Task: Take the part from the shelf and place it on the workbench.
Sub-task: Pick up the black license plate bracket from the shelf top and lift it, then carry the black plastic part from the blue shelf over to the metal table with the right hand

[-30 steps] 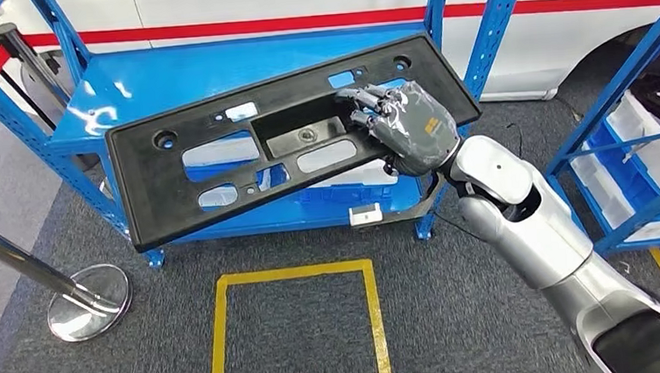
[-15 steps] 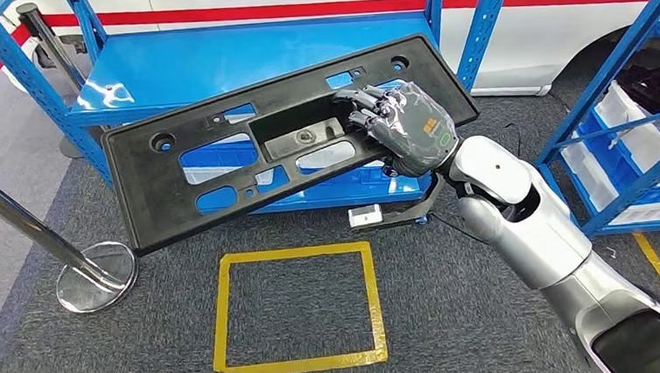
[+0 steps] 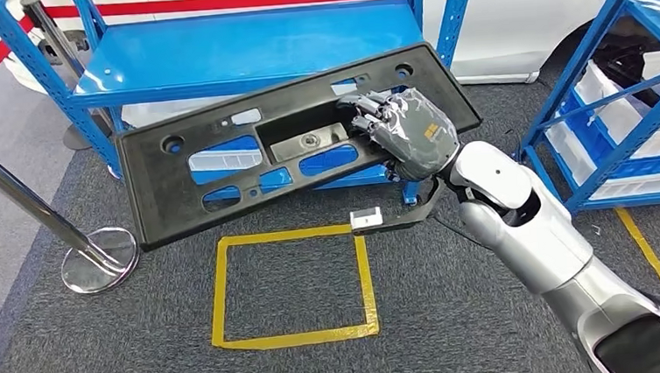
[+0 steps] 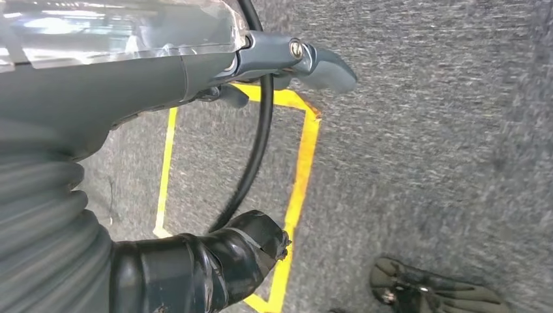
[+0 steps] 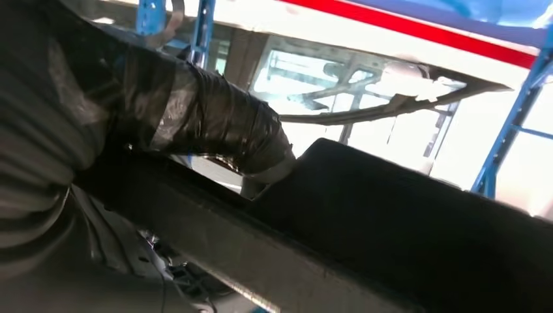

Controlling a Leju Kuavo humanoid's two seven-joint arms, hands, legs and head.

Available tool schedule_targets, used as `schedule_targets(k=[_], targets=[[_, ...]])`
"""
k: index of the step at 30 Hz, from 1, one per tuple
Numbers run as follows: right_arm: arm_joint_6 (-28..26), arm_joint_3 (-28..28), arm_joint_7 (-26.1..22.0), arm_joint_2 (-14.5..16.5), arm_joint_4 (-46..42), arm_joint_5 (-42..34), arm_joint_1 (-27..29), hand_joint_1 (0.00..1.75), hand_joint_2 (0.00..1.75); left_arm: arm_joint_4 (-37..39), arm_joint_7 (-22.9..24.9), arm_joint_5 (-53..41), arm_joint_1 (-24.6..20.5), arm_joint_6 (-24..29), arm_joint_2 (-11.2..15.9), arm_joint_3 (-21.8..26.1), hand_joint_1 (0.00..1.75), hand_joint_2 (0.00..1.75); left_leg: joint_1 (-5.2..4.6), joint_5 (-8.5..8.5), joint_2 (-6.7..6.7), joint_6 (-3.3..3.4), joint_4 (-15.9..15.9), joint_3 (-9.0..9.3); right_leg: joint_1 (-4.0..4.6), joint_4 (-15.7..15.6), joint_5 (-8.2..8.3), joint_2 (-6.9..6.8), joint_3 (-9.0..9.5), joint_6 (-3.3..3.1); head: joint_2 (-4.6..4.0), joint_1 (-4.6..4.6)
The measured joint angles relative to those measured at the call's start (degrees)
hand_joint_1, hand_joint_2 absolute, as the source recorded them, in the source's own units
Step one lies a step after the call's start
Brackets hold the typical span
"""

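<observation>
The part is a long black plastic panel with several cut-outs, held tilted in the air in front of the blue shelf. My right hand grips it near its right end, fingers hooked into the central recess. In the right wrist view the taped thumb presses against the dark edge of the part. My left hand hangs above the carpet and holds nothing, its fingers apart.
A yellow tape square marks the grey carpet below the part, and the left wrist view shows that tape too. A chrome stanchion base stands at the left. A second blue rack with white bins is at the right.
The whole picture has shifted, so the camera has moved; the shelf and tape square sit higher in view. The part stays in my right hand's grip, its left end now over the carpet.
</observation>
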Motion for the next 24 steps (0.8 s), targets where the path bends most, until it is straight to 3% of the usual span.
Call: schedule_targets(k=[1, 3, 4, 5, 6, 8, 10, 11, 12, 14, 15, 16, 18, 19, 20, 21, 23, 24], targets=[[0.0, 0.0, 0.0, 0.0, 0.0, 0.0, 0.1, 1.75, 1.75, 0.0, 0.0, -0.1, 0.1, 0.0, 0.0, 0.0, 0.0, 1.75, 0.14, -2.71, -0.03, -0.27, 2.1, -0.75, -0.16, -0.1, 0.85, -0.09, -0.8, -0.38, 0.0, 0.0], [0.0, 0.0, 0.0, 0.0, 0.0, 0.0, 0.2, 1.75, 1.75, -0.1, 0.1, -0.2, 0.1, 0.1, 0.0, 0.1, 0.0, 1.75, 0.3, -8.56, -0.05, -0.78, 9.2, -2.29, -0.09, 0.0, 2.42, -0.11, -2.76, -0.65, 0.0, -0.02], [0.0, 0.0, 0.0, 0.0, 0.0, 0.0, 0.3, 1.75, 1.75, -0.2, 0.1, -0.3, 0.1, 0.1, 0.0, 0.1, 0.0, 1.75, 0.35, -9.93, -0.04, -0.98, 12.8, -2.67, -0.07, 0.2, 3.17, -0.12, -3.84, -0.59, 0.0, -0.02], [0.0, 0.0, 0.0, 0.0, 0.0, 0.0, 0.4, 1.75, 1.75, -0.2, 0.1, -0.4, 0.0, 0.1, 0.0, 0.1, 0.0, 1.75, 0.39, -9.81, -0.04, -1.13, 15.1, -2.45, -0.06, 0.4, 3.87, -0.14, -4.95, -0.53, 0.0, -0.02], [0.0, 0.0, 0.0, 0.0, 0.0, 0.1, 0.5, 1.75, 1.75, -0.3, 0.1, -0.4, 0.0, 0.1, 0.0, 0.1, 0.0, 1.75, 0.42, -8.47, -0.04, -1.18, 15.6, -1.35, -0.05, 0.7, 4.52, -0.15, -6.03, -0.43, 0.0, -0.02], [0.0, 0.0, 0.0, 0.0, 0.0, 0.1, 0.7, 1.75, 1.75, -0.3, 0.1, -0.6, 0.0, 0.0, 0.0, 0.1, 0.0, 1.75, 0.46, -5.96, -0.1, -0.88, 10.6, 3.94, -0.05, 1.1, 5.73, -0.12, -7.86, -0.12, 0.0, -0.04], [0.0, -0.1, 0.0, -0.1, -0.1, 0.1, 0.7, 1.75, 1.75, -0.5, 0.1, -0.6, -0.3, 0.0, 0.0, 0.1, 0.0, 1.75, 0.23, -7.04, -0.22, -0.27, 1.7, 10.56, 0.04, 1.5, 6.79, -0.16, -8.84, 0.46, 0.0, -0.02], [0.0, -0.1, 0.0, -0.1, -0.2, 0.1, 0.6, 1.75, 1.75, -0.6, 0.1, -0.6, -0.4, 0.0, 0.1, 0.1, 0.0, 1.75, 0.05, -7.94, -0.29, 0.01, -1.2, 12.39, 0.03, 1.4, 7.37, -0.24, -8.99, 0.79, 0.0, -0.01], [0.0, -0.1, 0.0, -0.2, -0.2, 0.1, 0.7, 1.75, 1.75, -0.7, 0.1, -0.7, -0.5, -0.1, 0.1, 0.1, 0.0, 1.75, -0.15, -8.28, -0.32, 0.27, -2.9, 13.04, 0.0, 1.1, 8.04, -0.33, -9.1, 1.16, 0.0, 0.0], [0.0, -0.1, 0.0, -0.3, -0.2, 0.1, 0.8, 1.75, 1.75, -0.7, 0.1, -0.7, -0.4, -0.1, 0.1, 0.2, 0.0, 1.75, -0.05, -6.96, -0.16, 1.02, -3.6, 12.09, -0.06, 0.6, 8.61, -0.24, -9.6, 1.83, 0.0, 0.02], [0.0, -0.1, 0.0, -0.3, -0.2, 0.1, 0.8, 1.75, 1.75, -0.7, 0.1, -0.7, -0.4, -0.1, 0.1, 0.2, 0.0, 1.75, 0.07, -6.06, 0.0, 1.57, -3.9, 11.42, -0.06, 1.3, 7.21, -0.1, -10.12, 2.06, 0.0, 0.03], [0.0, -0.1, 0.0, -0.4, -0.2, 0.1, 0.9, 1.75, 1.75, -0.8, 0.1, -0.7, -0.3, -0.1, 0.1, 0.2, 0.0, 1.75, 0.18, -5.13, 0.17, 2.04, -4.1, 10.61, -0.07, 3.1, 4.64, 0.05, -10.83, 2.25, 0.0, 0.05], [0.0, -0.1, 0.0, -0.6, -0.2, 0.1, 1.0, 1.75, 1.75, -0.8, 0.2, -0.7, -0.3, -0.1, 0.0, 0.2, 0.0, 1.75, 0.06, -3.6, 0.34, 2.62, -3.9, 8.69, -0.16, 9.9, -1.67, 0.2, -12.32, 2.47, 0.0, 0.04], [0.0, -0.1, 0.0, -0.6, -0.1, 0.1, 1.1, 1.75, 1.75, -0.8, 0.2, -0.7, -0.3, -0.1, 0.0, 0.2, 0.0, 1.75, -0.02, -2.94, 0.36, 2.64, -3.7, 7.66, -0.17, 13.6, -3.3, 0.22, -12.77, 2.59, 0.0, 0.03], [0.0, -0.1, 0.0, -0.6, -0.1, 0.1, 1.2, 1.75, 1.75, -0.8, 0.2, -0.7, -0.3, -0.1, 0.0, 0.2, 0.0, 1.75, -0.09, -2.33, 0.37, 2.63, -3.4, 6.61, -0.17, 16.1, -3.39, 0.24, -12.68, 2.66, 0.0, 0.03], [0.0, -0.1, 0.0, -0.6, -0.1, 0.1, 1.3, 1.75, 1.75, -0.8, 0.2, -0.7, -0.3, -0.1, 0.0, 0.3, 0.0, 1.75, -0.13, -1.79, 0.37, 2.56, -3.1, 5.54, -0.15, 17.0, -2.25, 0.25, -11.79, 2.66, 0.0, 0.03], [0.0, -0.1, 0.0, -0.6, -0.1, 0.1, 1.3, 1.75, 1.75, -0.8, 0.1, -0.7, -0.3, -0.1, 0.0, 0.4, 0.0, 1.75, -0.16, -0.89, 0.35, 2.31, -2.2, 3.59, -0.07, 12.9, 0.61, 0.27, -7.12, 2.3, 0.0, 0.03], [0.0, -0.1, 0.0, -0.6, -0.2, 0.1, 1.2, 1.75, 1.75, -0.8, 0.1, -0.7, -0.3, -0.1, 0.0, 0.5, 0.0, 1.75, -0.24, -0.54, 0.33, 2.1, -1.7, 2.8, 0.12, 8.7, 0.6, 0.27, -3.89, 2.03, 0.0, 0.03]])
